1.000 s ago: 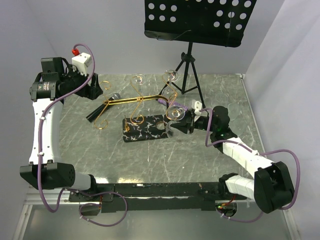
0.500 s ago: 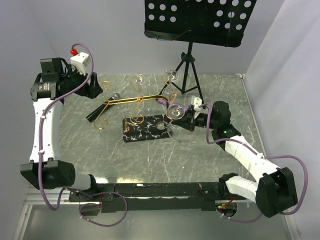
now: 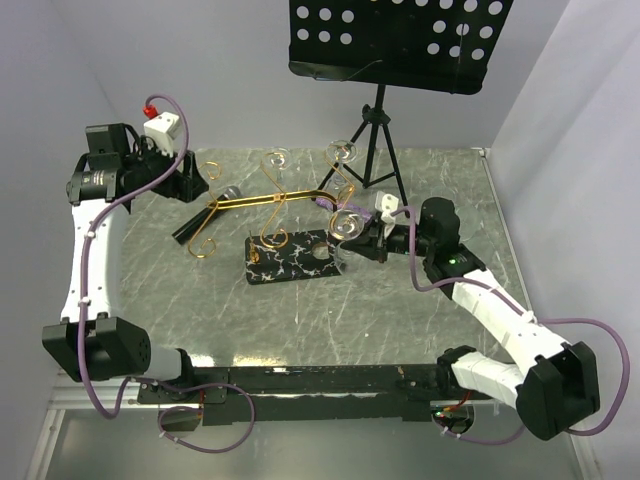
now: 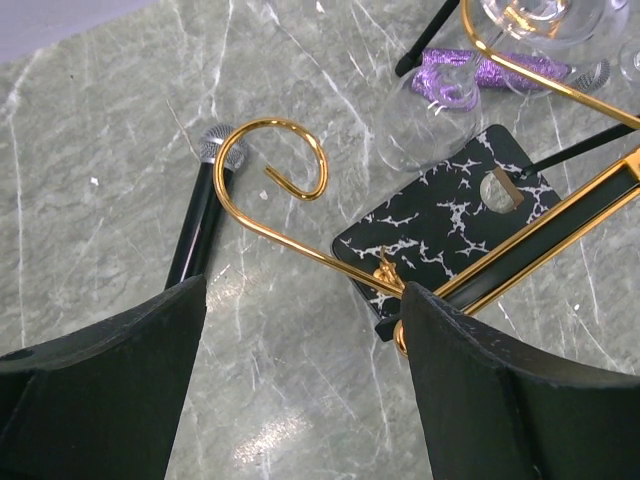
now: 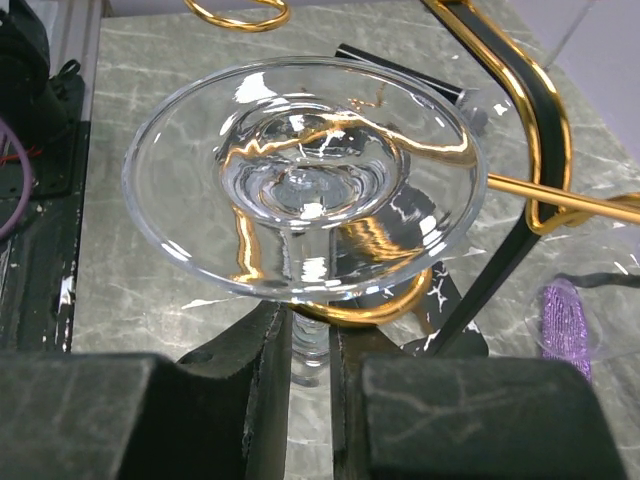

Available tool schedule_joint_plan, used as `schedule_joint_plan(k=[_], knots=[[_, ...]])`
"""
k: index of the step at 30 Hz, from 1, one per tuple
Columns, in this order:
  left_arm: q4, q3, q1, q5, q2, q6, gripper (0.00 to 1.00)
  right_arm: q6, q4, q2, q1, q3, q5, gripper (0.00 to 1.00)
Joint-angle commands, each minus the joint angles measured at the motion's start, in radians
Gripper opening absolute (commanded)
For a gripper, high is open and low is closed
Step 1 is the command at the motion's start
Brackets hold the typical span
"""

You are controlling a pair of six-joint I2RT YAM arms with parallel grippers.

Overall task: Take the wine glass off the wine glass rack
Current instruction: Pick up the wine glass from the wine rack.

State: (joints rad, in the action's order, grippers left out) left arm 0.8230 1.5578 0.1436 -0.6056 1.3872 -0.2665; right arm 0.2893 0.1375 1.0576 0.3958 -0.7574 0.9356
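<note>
The glass [image 5: 305, 180] hangs upside down on the rack [image 3: 272, 200], foot uppermost. Its stem sits in a curled gold arm on the right side of the rack, above the right end of the black, white-veined base. The right pincer [image 5: 310, 350] is closed on the stem just below the foot, with one finger on each side. The left pincer [image 4: 305, 300] is at the far left of the worktop [image 3: 150, 280], beside the left arms of the rack. Its jaws stand wide apart and grip nothing. A gold arm crosses the gap between them in the wrist view; whether it touches a finger cannot be told. A black microphone [image 4: 195, 235] lies on the worktop below that arm. A purple microphone [image 4: 480, 70] lies behind the base. A music stand [image 3: 400, 40] stands at the far edge, behind the rack.
</note>
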Motion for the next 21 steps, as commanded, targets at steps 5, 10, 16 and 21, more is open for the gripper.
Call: schedule_joint_plan(k=[5, 10, 16, 21], knots=[[-0.048, -0.013, 0.005, -0.028, -0.062, 0.013, 0.83, 0.022, 0.057, 0.022, 0.023, -0.074, 0.023, 0.00], [-0.051, -0.012, 0.005, -0.029, -0.060, 0.021, 0.83, -0.006, 0.100, 0.047, 0.029, -0.071, 0.011, 0.00], [-0.053, -0.001, 0.002, -0.023, -0.057, 0.026, 0.83, -0.048, 0.157, 0.074, 0.032, -0.074, -0.017, 0.00], [-0.055, -0.008, 0.004, -0.020, -0.065, 0.030, 0.83, -0.122, 0.223, 0.097, 0.032, -0.065, -0.072, 0.00]])
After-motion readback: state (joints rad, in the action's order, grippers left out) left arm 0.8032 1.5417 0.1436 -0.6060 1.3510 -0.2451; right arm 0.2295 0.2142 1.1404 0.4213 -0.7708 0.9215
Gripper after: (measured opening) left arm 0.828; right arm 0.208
